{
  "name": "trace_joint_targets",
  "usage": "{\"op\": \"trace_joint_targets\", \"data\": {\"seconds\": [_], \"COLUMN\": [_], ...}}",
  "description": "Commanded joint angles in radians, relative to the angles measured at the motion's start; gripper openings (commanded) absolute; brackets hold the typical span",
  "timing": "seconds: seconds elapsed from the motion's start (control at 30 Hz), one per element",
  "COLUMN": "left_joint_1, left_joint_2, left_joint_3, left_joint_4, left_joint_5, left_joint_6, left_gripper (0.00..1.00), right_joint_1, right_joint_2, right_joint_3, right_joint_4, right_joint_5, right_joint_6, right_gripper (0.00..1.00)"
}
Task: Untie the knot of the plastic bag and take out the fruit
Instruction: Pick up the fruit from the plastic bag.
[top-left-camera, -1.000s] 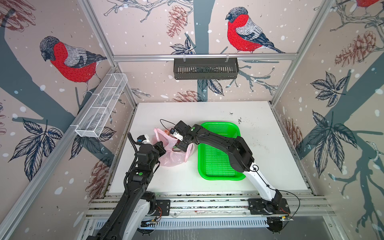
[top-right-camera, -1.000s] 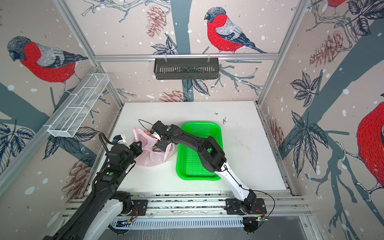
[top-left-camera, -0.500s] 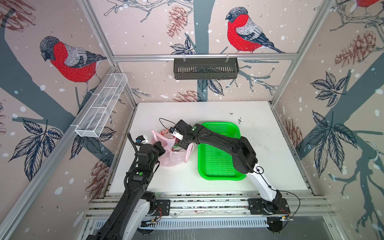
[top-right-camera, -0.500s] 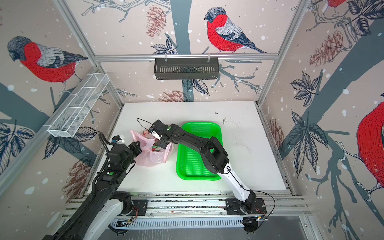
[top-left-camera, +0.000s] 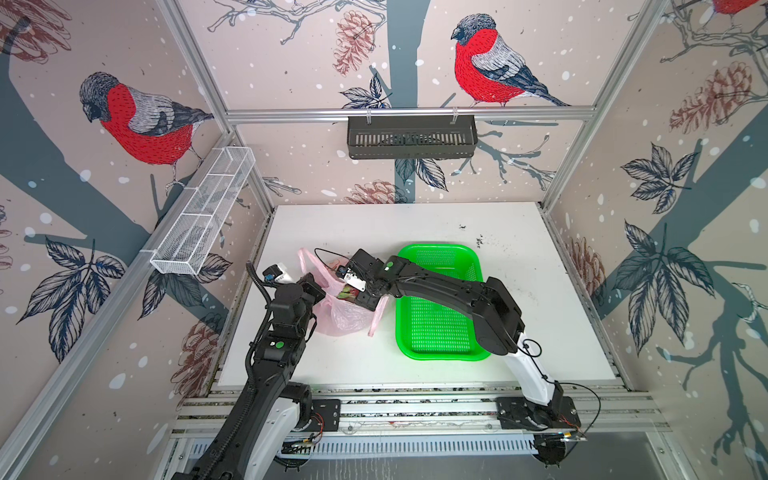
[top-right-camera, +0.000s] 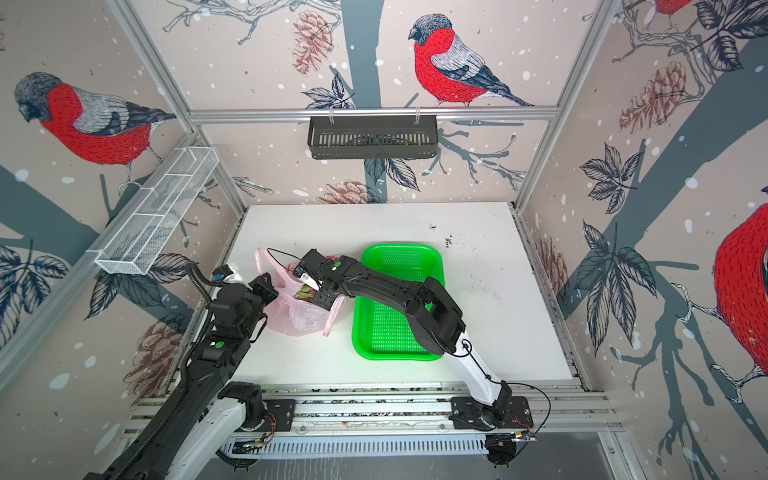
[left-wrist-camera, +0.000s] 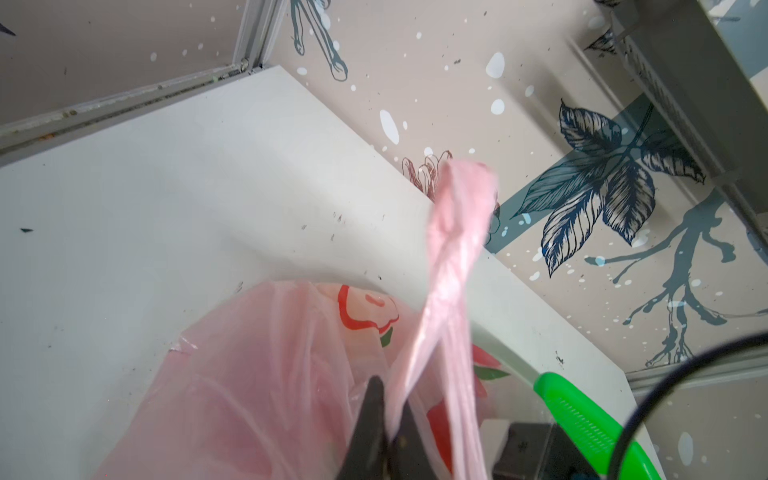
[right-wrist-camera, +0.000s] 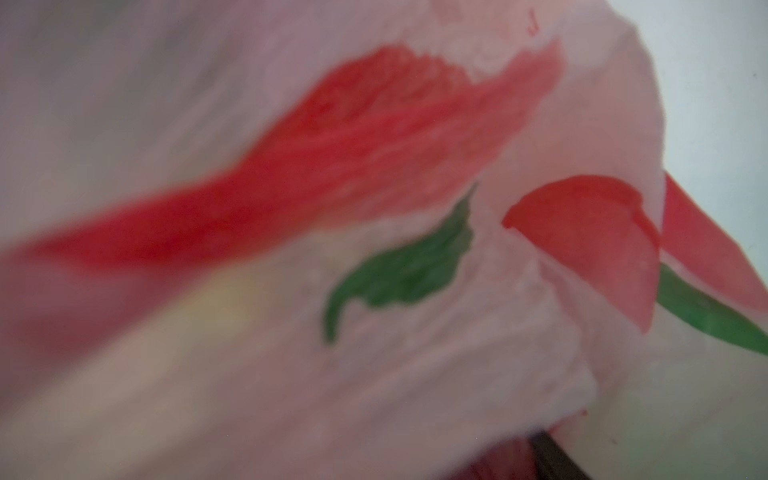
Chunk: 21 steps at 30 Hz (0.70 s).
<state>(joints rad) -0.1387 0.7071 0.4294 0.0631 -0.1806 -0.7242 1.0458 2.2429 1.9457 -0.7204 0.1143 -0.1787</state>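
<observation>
The left arm (top-left-camera: 270, 374) rises steeply from its base at the near edge, its wrist bent forward. The left gripper (left-wrist-camera: 386, 415) has its jaws pressed together on a thin strip of the plastic bag (left-wrist-camera: 449, 257). The right arm (top-left-camera: 478, 303) has its elbow raised and its forearm stretched across toward the left arm, wrist tipped down. The right gripper (top-left-camera: 368, 301) points down into the bag's mouth. Both top views hide its jaws, and its wrist view is too blurred to show their spread.

Twin high views down over the whole table (top-left-camera: 353, 232); wrist views close on the plastic bag (left-wrist-camera: 249, 374), right one blurred.
</observation>
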Motion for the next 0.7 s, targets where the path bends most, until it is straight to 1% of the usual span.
{"op": "trace_joint_targets", "data": {"seconds": [0.0, 0.23, 0.43, 0.67], "left_joint_1": [0.008, 0.042, 0.063, 0.065], "left_joint_2": [0.002, -0.003, 0.020, 0.068], "left_joint_3": [0.022, 0.016, 0.004, 0.006], "left_joint_4": [0.033, 0.024, 0.037, 0.083], "left_joint_5": [-0.068, -0.074, -0.070, -0.066], "left_joint_6": [0.036, 0.040, 0.041, 0.050], "left_gripper": [0.00, 0.00, 0.00, 0.00], "right_joint_1": [0.002, -0.006, -0.018, -0.015], "right_joint_2": [-0.032, -0.072, -0.143, -0.203], "right_joint_3": [-0.029, -0.082, -0.154, -0.208], "right_joint_4": [0.041, 0.086, 0.155, 0.204], "right_joint_5": [0.016, 0.017, -0.017, -0.090], "right_joint_6": [0.016, 0.028, 0.023, -0.016], "right_gripper": [0.32, 0.32, 0.31, 0.31]}}
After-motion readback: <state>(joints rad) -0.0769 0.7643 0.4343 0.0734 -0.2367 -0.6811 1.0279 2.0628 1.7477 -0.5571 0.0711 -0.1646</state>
